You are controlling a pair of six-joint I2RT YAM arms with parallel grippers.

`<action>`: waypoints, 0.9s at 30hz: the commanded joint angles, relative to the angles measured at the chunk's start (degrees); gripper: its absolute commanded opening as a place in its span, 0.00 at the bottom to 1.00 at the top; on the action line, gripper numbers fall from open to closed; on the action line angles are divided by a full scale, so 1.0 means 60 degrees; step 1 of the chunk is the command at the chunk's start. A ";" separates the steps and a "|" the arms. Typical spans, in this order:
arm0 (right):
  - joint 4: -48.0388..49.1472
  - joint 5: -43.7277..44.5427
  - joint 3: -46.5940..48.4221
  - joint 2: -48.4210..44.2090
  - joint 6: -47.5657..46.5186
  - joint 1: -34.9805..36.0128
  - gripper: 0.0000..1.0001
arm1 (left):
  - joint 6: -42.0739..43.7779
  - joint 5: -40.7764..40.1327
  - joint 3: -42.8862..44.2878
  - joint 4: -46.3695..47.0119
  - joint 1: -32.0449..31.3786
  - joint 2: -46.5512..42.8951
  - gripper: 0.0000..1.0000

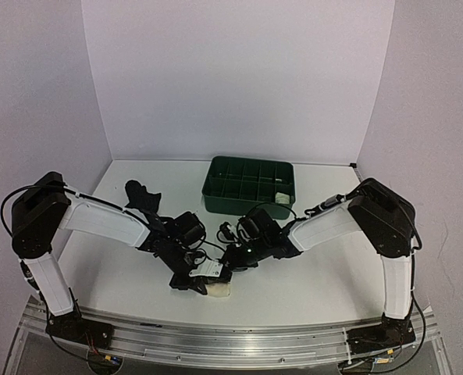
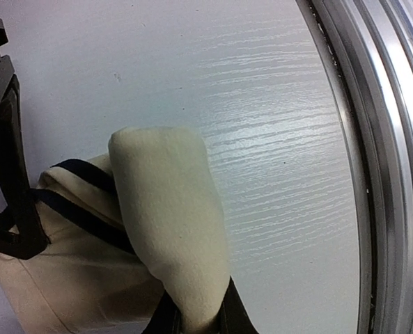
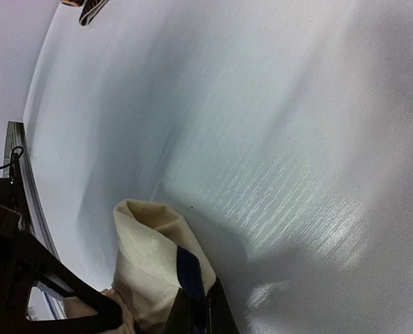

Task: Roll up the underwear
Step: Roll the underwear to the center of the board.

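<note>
Near the front edge of the bench (image 1: 317,277), left hand (image 2: 192,321) and right hand (image 3: 196,314) each pinch tight on the cream black-edged underwear (image 2: 166,229), seemingly mid-roll; the next move likely calls for turning it over together, keeping the cloth taut.

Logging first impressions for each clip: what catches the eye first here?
The left gripper and right gripper meet front and centre, each shut on the cream garment with black edging. Behind them stands a green tray, with a black garment lying to its left.
</note>
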 commanded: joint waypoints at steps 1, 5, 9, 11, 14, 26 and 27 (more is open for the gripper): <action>-0.0279 0.0655 0.0323 0.0103 -0.0167 -0.0134 0.00 | -0.0676 0.1391 0.0545 -0.1224 0.0138 0.0729 0.00; -0.0484 0.0446 0.0326 -0.0199 -0.0323 -0.0141 0.09 | -0.1590 0.2194 0.0770 -0.1578 0.0740 0.1443 0.00; -0.0614 0.0145 0.0505 -0.0500 -0.0380 -0.0175 0.26 | -0.1855 0.2696 0.0488 -0.1799 0.0879 0.1470 0.00; -0.0648 0.0128 0.0590 -0.0650 -0.0316 -0.0218 0.33 | -0.1754 0.3037 0.0421 -0.2068 0.0882 0.1517 0.00; -0.0662 0.0106 0.0749 -0.0879 -0.0244 -0.0294 0.46 | -0.1754 0.3122 0.0503 -0.2232 0.0928 0.1667 0.00; -0.0878 0.1193 -0.0328 -0.3026 -0.0519 -0.0704 0.60 | -0.1965 0.3148 0.0943 -0.2268 0.1292 0.2019 0.00; -0.0636 0.1239 -0.0637 -0.3502 -0.0836 -0.0687 0.60 | -0.1980 0.3179 0.0971 -0.2270 0.1311 0.2054 0.00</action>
